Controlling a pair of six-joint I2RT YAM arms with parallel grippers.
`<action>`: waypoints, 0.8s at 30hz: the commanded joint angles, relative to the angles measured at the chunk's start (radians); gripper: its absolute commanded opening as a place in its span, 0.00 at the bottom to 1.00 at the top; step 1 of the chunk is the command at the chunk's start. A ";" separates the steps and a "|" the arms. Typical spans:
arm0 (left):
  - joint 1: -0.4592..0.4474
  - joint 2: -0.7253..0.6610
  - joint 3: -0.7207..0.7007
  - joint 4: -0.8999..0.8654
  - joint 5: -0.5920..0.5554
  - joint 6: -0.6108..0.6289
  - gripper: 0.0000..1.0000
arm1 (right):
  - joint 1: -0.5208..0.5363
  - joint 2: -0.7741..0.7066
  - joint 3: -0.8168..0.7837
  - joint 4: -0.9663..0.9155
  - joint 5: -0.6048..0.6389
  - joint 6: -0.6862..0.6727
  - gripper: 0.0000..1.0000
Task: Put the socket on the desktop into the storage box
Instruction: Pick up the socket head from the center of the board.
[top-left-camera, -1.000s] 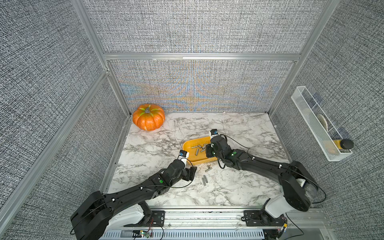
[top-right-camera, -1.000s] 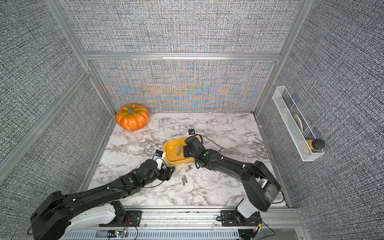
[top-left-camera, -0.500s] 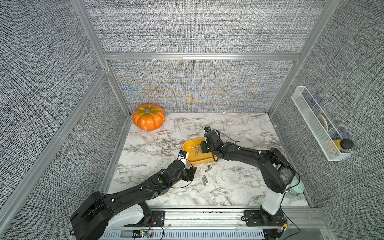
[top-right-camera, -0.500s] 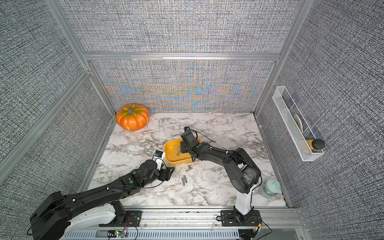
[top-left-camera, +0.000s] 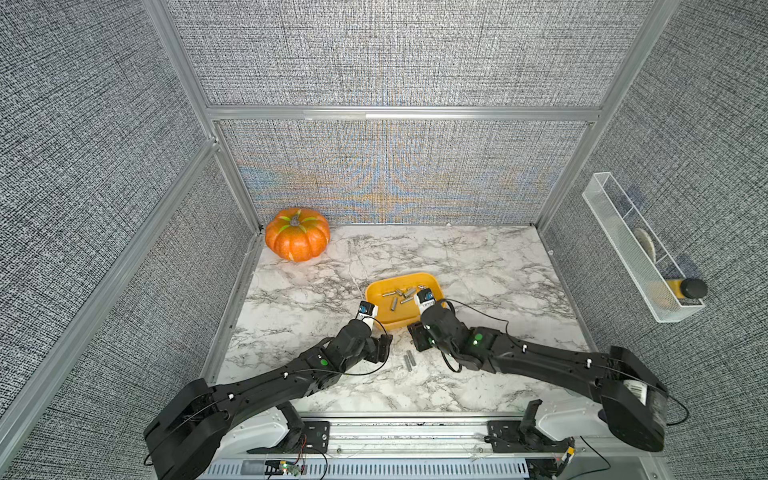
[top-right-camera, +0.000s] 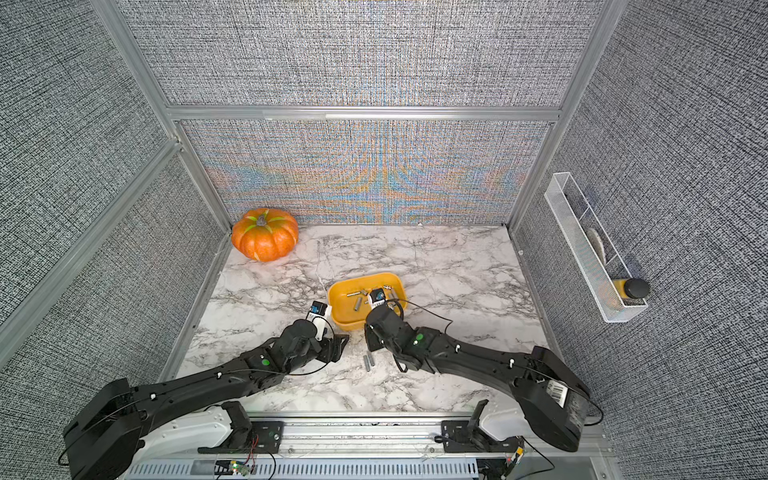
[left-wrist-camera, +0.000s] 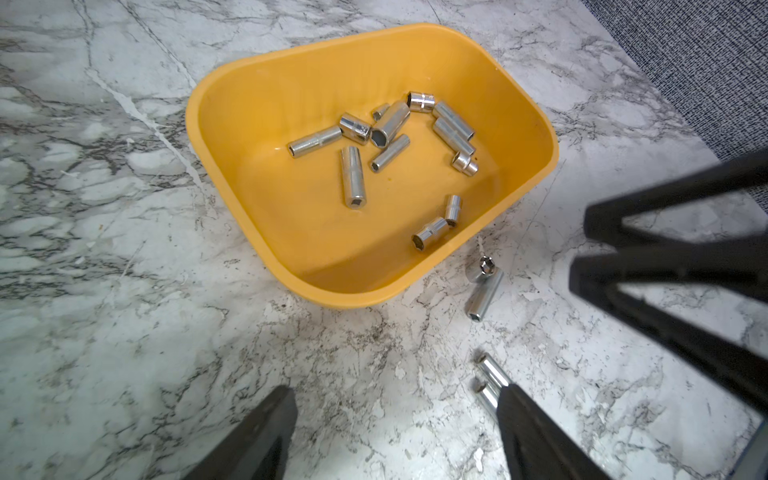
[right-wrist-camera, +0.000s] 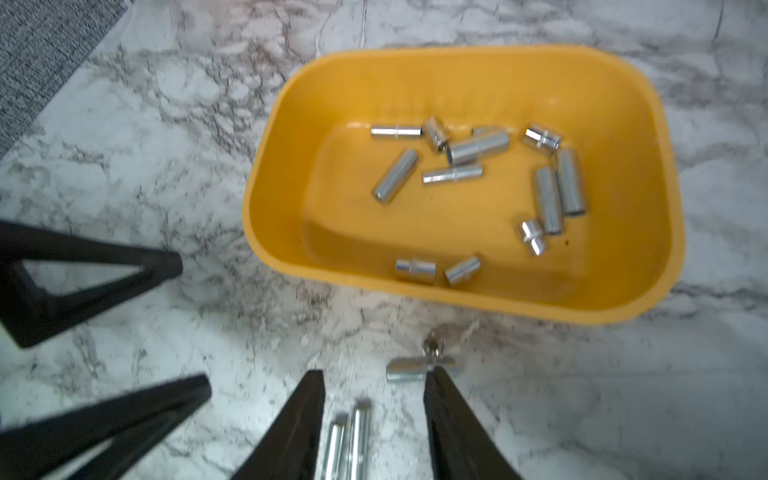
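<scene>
Desktop (top-left-camera: 478, 266) pick step: right gripper (right-wrist-camera: 374, 378) part-open, empty, above paired sockets (right-wrist-camera: 351, 436) beside storage box (top-left-camera: 376, 291); next needs descend-and-close; left gripper (left-wrist-camera: 395, 390) wide, idle.

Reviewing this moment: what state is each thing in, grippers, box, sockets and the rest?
left gripper, open, empty.
right gripper, open over the socket pair, gripping nothing.
storage box, upright on the desktop, holds about a dozen sockets.
socket pair, lying side by side on the desktop.
two sockets, on the desktop just outside the box.
pumpkin, upright in the far corner.
</scene>
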 joint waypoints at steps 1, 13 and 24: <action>0.000 0.006 0.008 0.025 0.011 0.006 0.81 | 0.064 -0.033 -0.058 -0.047 0.040 0.140 0.40; -0.002 0.041 0.019 0.029 0.045 0.008 0.80 | 0.130 0.083 -0.076 0.010 0.005 0.193 0.34; 0.000 0.036 0.020 0.022 0.035 0.007 0.80 | 0.121 0.171 -0.048 0.006 0.017 0.181 0.25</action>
